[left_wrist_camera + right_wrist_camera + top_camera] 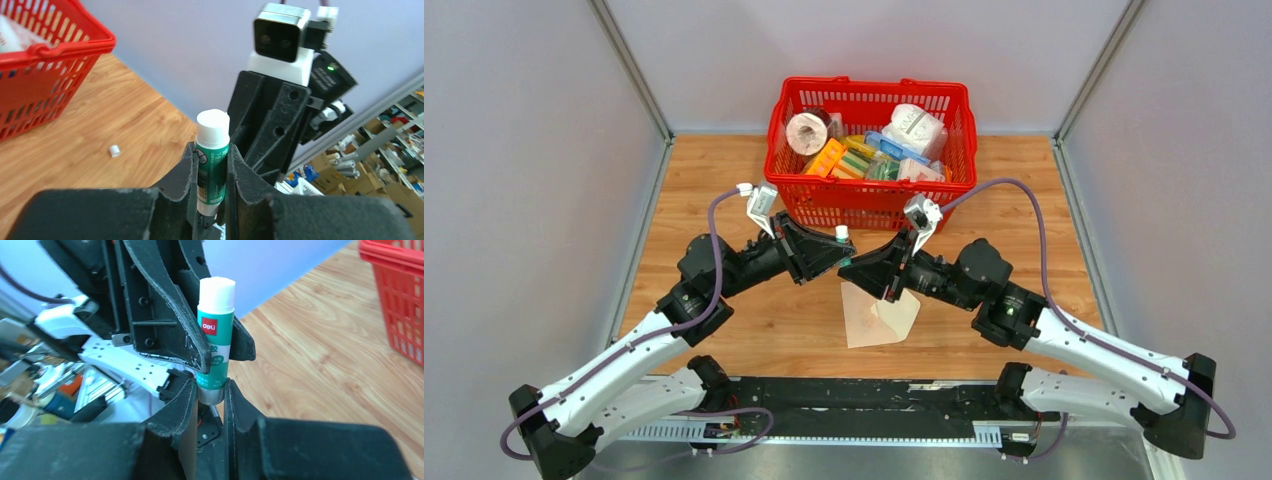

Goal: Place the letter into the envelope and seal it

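Note:
A green glue stick (842, 234) with a white top stands upright between my two grippers above the table's middle. My left gripper (832, 248) is shut on its green body (212, 165). My right gripper (852, 268) is shut on its grey bottom end (212, 394). The tan envelope (876, 315) lies flat on the table under the right gripper, partly hidden by it, with a paler part at its right side. I cannot make out the letter as a separate sheet. The left wrist view shows the right gripper (272, 120) just behind the stick.
A red basket (871, 200) full of groceries stands at the back, just beyond both grippers. A small white cap-like piece (115, 150) lies on the wood table (1024, 200). Grey walls enclose the left, right and back sides.

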Available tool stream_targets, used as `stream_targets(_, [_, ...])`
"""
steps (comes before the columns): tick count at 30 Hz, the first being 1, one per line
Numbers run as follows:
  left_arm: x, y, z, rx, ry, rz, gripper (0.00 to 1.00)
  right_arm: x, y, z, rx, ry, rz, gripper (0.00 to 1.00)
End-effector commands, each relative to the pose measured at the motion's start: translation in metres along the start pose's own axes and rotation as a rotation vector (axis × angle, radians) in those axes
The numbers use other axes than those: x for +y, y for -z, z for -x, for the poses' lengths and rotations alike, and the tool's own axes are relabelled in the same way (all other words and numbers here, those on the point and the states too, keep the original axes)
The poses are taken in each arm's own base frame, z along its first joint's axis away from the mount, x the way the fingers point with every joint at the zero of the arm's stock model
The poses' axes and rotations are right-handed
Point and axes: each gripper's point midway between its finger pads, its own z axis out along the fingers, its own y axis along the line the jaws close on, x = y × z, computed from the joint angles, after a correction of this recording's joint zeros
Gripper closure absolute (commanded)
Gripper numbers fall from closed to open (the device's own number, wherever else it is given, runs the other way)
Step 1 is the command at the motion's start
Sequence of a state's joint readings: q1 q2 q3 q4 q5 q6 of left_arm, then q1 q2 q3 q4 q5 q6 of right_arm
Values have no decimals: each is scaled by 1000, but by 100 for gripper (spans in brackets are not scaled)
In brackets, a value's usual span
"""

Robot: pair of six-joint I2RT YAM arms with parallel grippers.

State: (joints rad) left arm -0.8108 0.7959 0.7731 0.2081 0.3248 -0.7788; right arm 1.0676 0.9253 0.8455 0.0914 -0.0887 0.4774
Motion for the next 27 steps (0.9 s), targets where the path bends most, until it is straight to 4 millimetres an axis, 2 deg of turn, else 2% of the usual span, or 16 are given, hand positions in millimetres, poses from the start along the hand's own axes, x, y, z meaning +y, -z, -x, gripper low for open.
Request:
stream_targets(1, [-48, 6, 10, -9, -44, -222, 100, 37, 8, 18, -27, -27, 251, 100])
stream_targets(5, [-51, 6, 11, -12, -45, -242, 100, 40, 7, 19, -15, -26, 269, 100])
stream_targets(8, [-52, 7, 12, -19, -47, -246, 100, 37, 5, 16, -5, -32, 252, 94])
stream_targets(9, [-45, 5, 12, -26, -40, -203, 100, 31, 3, 16, 1, -40, 213, 85])
stream_targets(10, [-36, 5, 11, -17, -33, -155, 100, 23, 1, 17, 1, -38, 164, 69])
stream_targets(11, [-26, 3, 17, -50, -26, -92, 100, 15, 1, 16, 5, -33, 111, 61])
stream_targets(12, [-15, 3, 13, -34, -4, -26, 100, -2, 1, 17, -3, -36, 9, 47])
stream_targets(13, [-1, 3, 19, -70, 8, 56, 100, -13, 1, 19, -11, -36, -72, 38])
stream_targets(14, [8, 5, 18, -62, 27, 114, 100, -24, 3, 17, -4, -31, -145, 36])
stream_targets(17, [33, 9, 27, -119, 54, 264, 100, -49, 5, 19, -25, -8, -318, 34])
stream_targets(19, [39, 8, 30, -136, 71, 300, 100, -59, 5, 19, -28, 20, -411, 35])
stream_targets(22, [52, 10, 30, -142, 92, 378, 100, -61, -1, 17, -10, 62, -462, 36])
stream_targets(27, [59, 6, 30, -143, 112, 412, 100, -57, -15, 14, 26, 134, -506, 37])
